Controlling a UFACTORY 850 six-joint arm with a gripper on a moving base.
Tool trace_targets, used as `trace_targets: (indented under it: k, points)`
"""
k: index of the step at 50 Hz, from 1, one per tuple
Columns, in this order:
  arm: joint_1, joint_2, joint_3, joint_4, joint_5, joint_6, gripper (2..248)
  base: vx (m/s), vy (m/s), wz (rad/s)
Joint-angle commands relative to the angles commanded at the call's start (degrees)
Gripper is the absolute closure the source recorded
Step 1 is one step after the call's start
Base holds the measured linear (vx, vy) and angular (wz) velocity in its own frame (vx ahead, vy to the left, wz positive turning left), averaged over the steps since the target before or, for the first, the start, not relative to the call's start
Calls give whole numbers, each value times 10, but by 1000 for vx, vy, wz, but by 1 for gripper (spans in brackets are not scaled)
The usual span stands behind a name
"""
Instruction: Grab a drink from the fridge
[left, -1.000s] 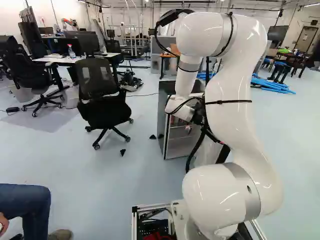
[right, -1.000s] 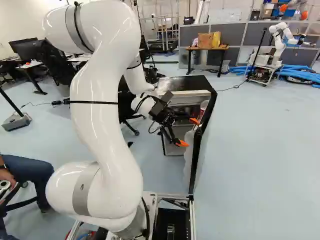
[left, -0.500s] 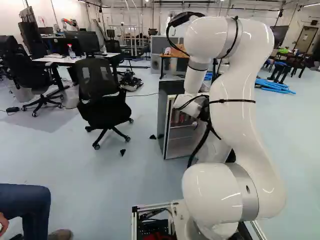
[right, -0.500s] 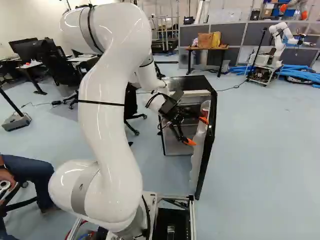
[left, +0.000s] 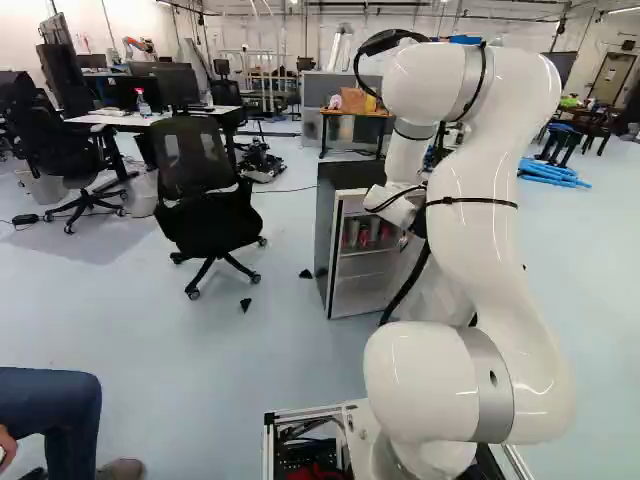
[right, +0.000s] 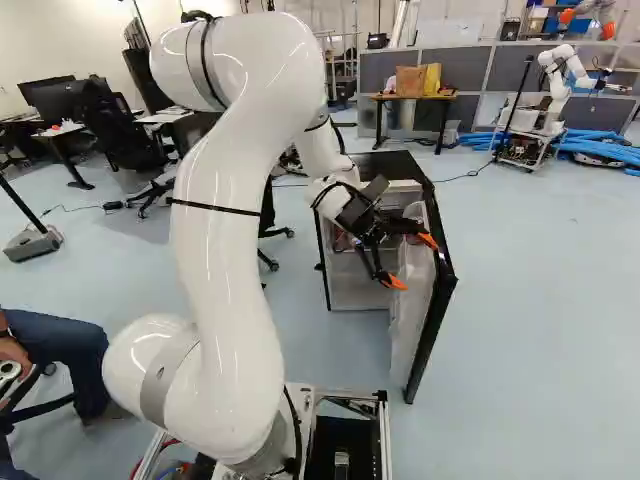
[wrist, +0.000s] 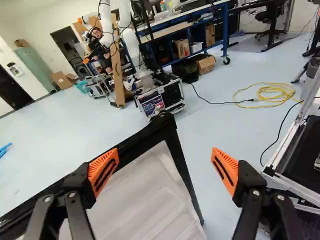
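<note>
Left base view: cans (left: 364, 236) stand inside the fridge (left: 324, 230). Right base view: my gripper (right: 412, 262) is at the open door (right: 408, 320). Wrist view: fingers (wrist: 103, 170) wide apart. I'd call opening nearly done; next, clear the door and reach in.

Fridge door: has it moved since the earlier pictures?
Yes. In the right base view the fridge door has swung wider open, its free edge further right, judged against the fridge cabinet, which stands where it did.
</note>
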Motion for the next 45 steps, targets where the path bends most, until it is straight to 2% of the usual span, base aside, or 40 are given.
trace_targets:
  k: [45]
  points:
    - [-97, -42, -99, 0, -33, 0, 3, 0, 0, 0]
